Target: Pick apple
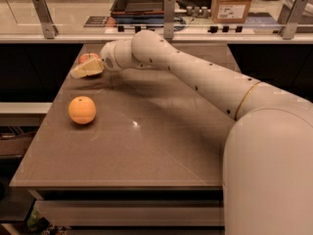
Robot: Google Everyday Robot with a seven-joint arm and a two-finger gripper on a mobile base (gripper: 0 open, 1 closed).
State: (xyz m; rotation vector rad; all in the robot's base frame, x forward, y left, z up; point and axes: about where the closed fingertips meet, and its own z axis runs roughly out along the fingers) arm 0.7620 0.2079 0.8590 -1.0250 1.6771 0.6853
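Observation:
The apple (87, 58) is small and red with yellowish patches. It sits at the far left corner of the brown table (146, 146). My gripper (86, 68) is at the end of the white arm, which reaches from the right across the table. The gripper is just in front of the apple and covers its lower part. I cannot see whether it touches the apple.
A smooth orange (81, 110) lies on the left side of the table, in front of the gripper. A counter with a glass rail and metal posts (168, 16) runs behind the table. A cardboard box (231, 4) and a dark tray (139, 1) stand beyond it.

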